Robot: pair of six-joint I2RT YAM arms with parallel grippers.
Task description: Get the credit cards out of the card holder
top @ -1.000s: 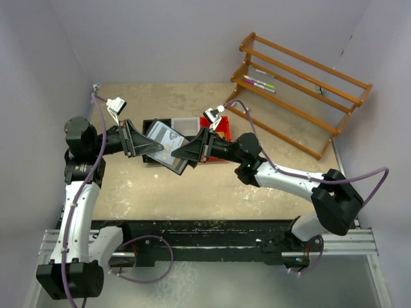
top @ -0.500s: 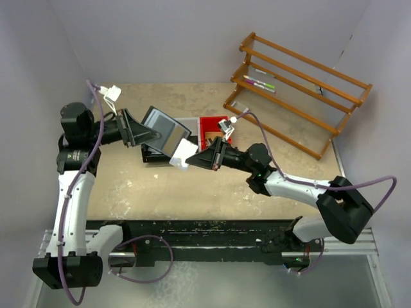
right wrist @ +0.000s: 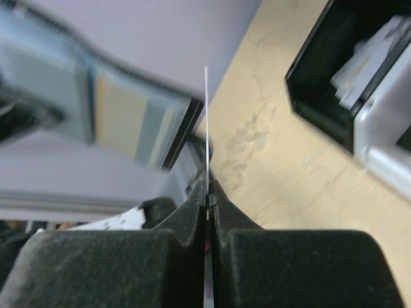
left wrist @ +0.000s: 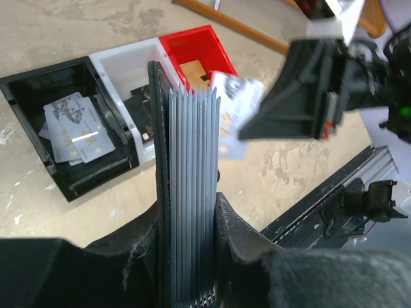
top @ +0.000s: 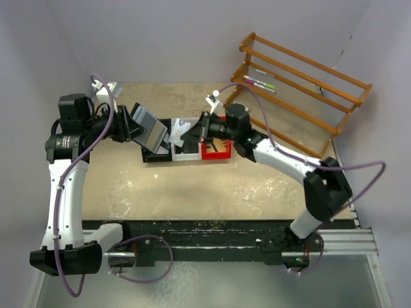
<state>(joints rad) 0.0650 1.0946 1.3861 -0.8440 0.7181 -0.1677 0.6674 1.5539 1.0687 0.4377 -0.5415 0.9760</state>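
Holder (left wrist: 189, 205) black, grey-blue ribbed inside. Cards (left wrist: 77, 131) pale grey, printed. Trays (left wrist: 122, 54) black, white, red. Rack (top: 308, 60) orange-brown. Table (top: 212, 186) mottled tan.

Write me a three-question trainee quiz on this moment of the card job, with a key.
1. True or false: the right gripper is shut on a single credit card.
2. Which one holds the card holder? A) left gripper B) right gripper C) neither
3. Fill in the blank: loose cards lie in the ___ tray.
Key: 1 true; 2 A; 3 black.
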